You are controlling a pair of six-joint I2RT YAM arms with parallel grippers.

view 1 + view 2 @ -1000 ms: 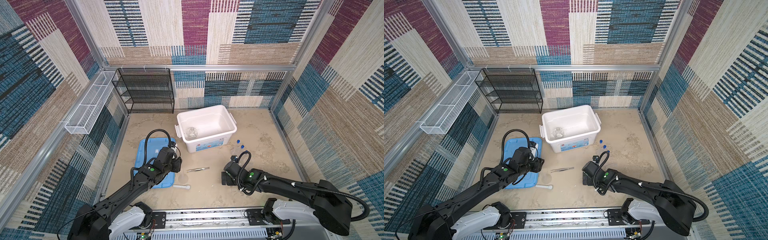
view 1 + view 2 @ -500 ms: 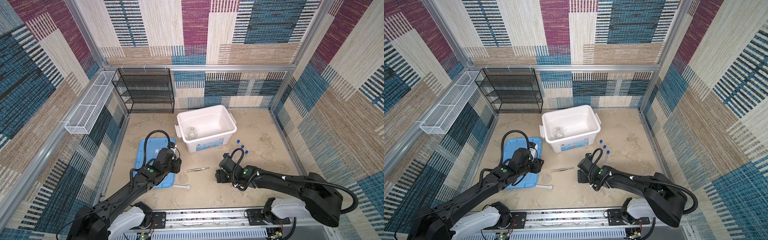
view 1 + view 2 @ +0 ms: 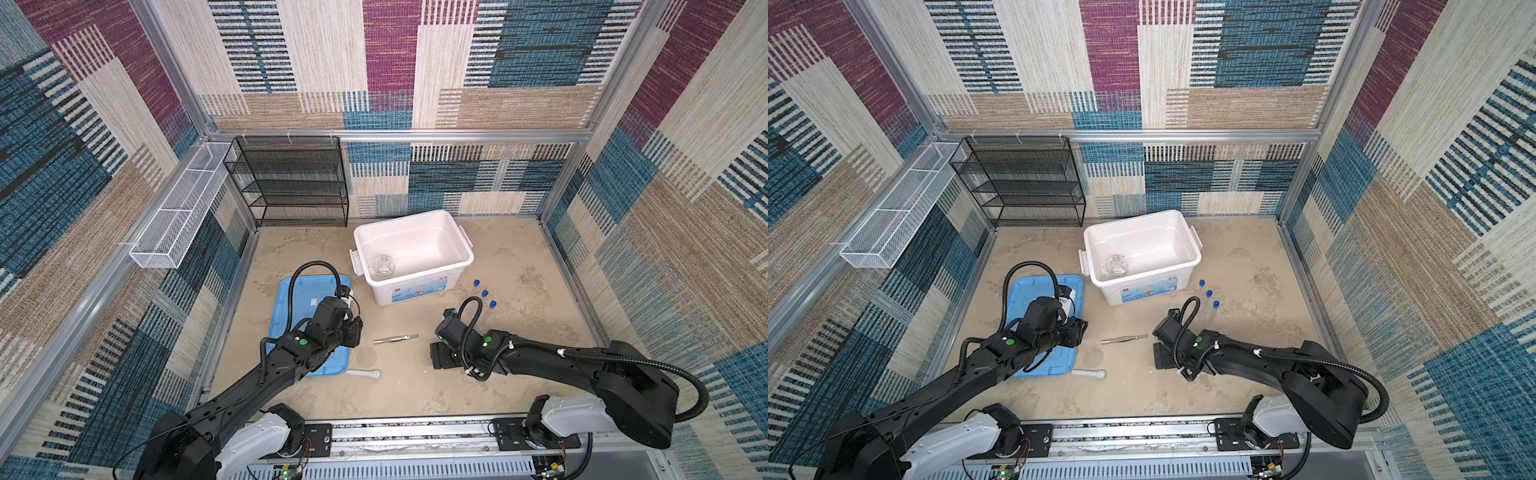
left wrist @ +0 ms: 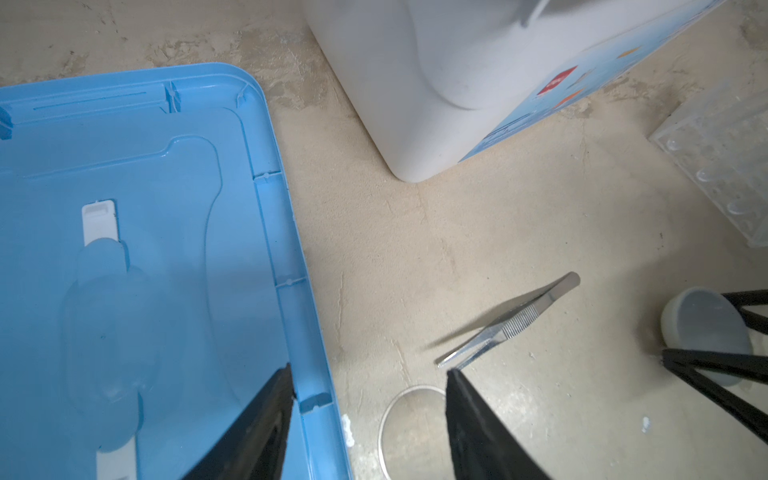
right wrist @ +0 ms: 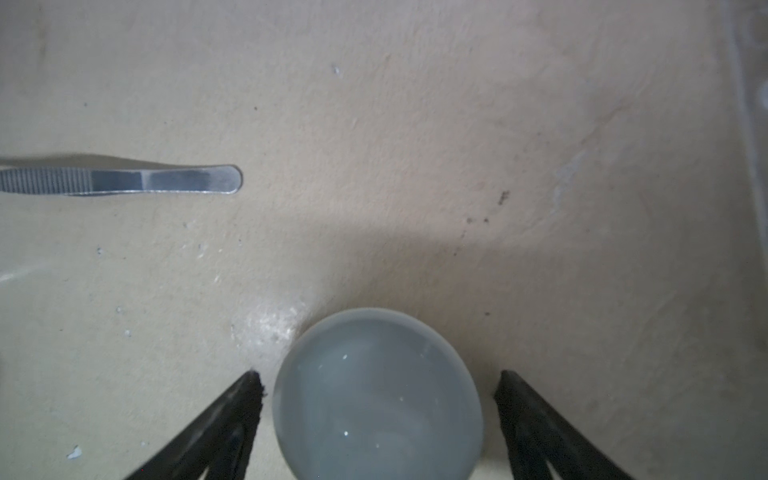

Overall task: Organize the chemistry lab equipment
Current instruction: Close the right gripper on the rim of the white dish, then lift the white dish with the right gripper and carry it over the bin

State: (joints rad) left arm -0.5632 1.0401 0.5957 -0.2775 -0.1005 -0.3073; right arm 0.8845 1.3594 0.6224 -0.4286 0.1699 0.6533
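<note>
The step in hand looks like the pick-up of the small white bowl [image 5: 376,399]: the right hand [image 5: 380,376] is released, its fingers spread to either side of the bowl on the counter [image 5: 415,145] with a gap at each fingertip, so nothing is grasped yet. The next move, I judge, calls for closing evenly on the rim, then a straight lift towards the white bin [image 3: 411,249] beyond the hand, where one glass flask [image 3: 384,266] already stands. The left hand [image 4: 370,370] hangs released and empty, tweezers [image 4: 515,322] just ahead of one fingertip, glass dish [image 4: 409,432] between its fingers.
</note>
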